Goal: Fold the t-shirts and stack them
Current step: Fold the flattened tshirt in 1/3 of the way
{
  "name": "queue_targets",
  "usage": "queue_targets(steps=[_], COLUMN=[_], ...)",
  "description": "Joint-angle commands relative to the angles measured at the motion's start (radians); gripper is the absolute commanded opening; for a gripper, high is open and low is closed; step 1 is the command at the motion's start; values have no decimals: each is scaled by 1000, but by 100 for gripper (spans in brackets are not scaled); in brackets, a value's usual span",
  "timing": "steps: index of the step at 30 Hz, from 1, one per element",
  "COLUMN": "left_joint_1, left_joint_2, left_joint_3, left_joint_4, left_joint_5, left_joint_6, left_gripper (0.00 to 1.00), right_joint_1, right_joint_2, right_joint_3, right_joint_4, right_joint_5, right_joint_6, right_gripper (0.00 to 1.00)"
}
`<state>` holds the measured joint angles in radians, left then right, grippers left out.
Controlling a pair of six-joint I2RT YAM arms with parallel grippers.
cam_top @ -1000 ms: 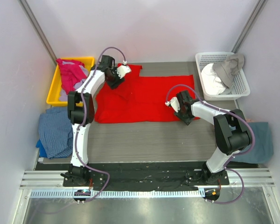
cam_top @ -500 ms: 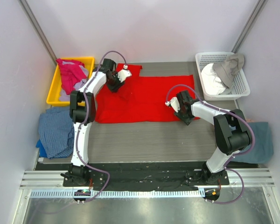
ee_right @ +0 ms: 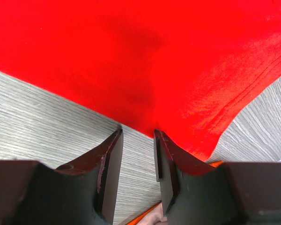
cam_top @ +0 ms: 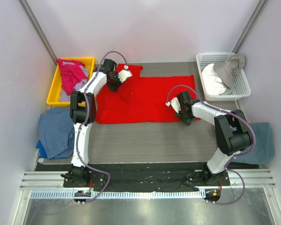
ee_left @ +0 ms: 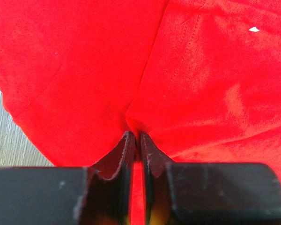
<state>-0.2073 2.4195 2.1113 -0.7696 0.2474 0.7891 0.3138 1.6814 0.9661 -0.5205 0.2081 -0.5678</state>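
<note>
Now my left gripper [ee_left: 136,139] is nearly closed. Its two fingers [ee_left: 124,152] are pressed almost together on a raised pinch of the red t-shirt [cam_top: 150,96], with only a thin sliver of red showing between them. From the wrist view the cloth rises in a crease that runs away from the tips, and a stitched seam lies to the right of it.

Compared with a second ago, my left wrist has lowered slightly over the shirt's far left part, near the sleeve that points to the back wall. Since half a second ago I see no shift in it at all.

My right gripper [ee_right: 137,133] has not changed place across the three overhead views. It sits low at the shirt's near right edge. Its fingers stand a narrow gap apart, and bare grey table [cam_top: 145,140] shows between them. The red hem reaches just to the tips, and I see no cloth caught between them.

The shirt lies spread flat across the middle of the table, and its outline is much the same as it was a second ago.

Off to my left a yellow bin [cam_top: 54,93] holds a magenta-pink t-shirt [cam_top: 71,74], and a blue checked cloth [cam_top: 56,133] lies nearer to me. To my right a white basket [cam_top: 243,91] holds grey and white cloth, and a teal cloth [cam_top: 264,140] lies at the table's edge.
</note>
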Motion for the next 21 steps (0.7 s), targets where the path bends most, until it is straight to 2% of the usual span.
queue_targets(steps=[1,5,7,21], left_joint_1=[-4,-14,-17,-69], left_joint_2=[-25,-36,-43,-43], left_joint_3=[38,32,32,58], left_joint_4=[0,1,3,104], left_joint_5=[21,23,20,-91], left_joint_6=[4,13,15,44], left_gripper=[11,1,0,0], right_joint_1=[5,7,7,8], right_joint_2=[11,14,15,20], right_joint_3=[-35,-35,-36,-43], right_joint_4=[-3,-3,-1,1], right_joint_5=[-19,-19,-21,-22], right_joint_6=[26,26,29,32], right_gripper=[41,41,41,41])
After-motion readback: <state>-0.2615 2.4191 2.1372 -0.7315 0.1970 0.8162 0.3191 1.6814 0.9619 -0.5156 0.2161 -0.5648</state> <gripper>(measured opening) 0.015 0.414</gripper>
